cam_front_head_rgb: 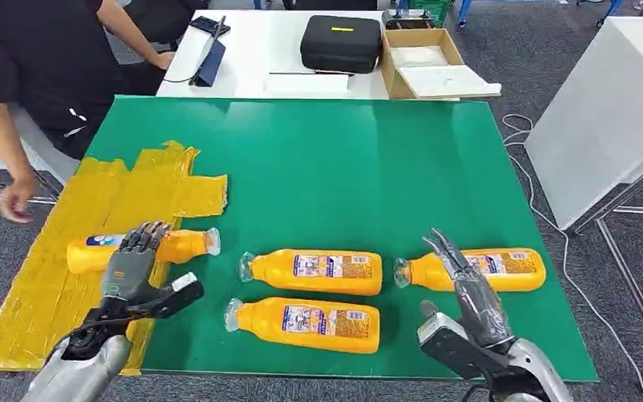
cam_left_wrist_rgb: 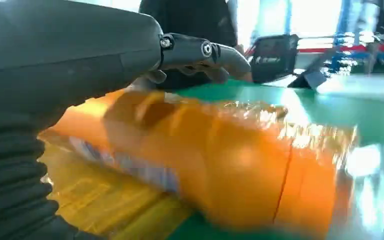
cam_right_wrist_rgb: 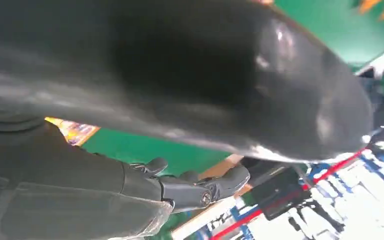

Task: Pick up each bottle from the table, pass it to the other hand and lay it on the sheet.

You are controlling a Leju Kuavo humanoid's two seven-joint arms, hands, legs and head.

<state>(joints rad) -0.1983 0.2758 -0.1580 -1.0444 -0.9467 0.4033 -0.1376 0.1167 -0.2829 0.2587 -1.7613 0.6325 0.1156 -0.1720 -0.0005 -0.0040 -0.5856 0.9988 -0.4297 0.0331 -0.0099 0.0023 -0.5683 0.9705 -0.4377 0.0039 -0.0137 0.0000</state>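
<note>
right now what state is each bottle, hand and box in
left bottle: lying on the yellow sheet, under the left hand
upper middle bottle: lying on the green table, untouched
lower middle bottle: lying on the table, untouched
right bottle: lying on the table, untouched
left hand: fingers spread over the left bottle
right hand: fingers straight, holding nothing
cardboard box: open
black case: closed

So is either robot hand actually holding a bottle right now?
No. The left hand hovers open over the bottle on the yellow sheet; the right hand is open too.
</note>
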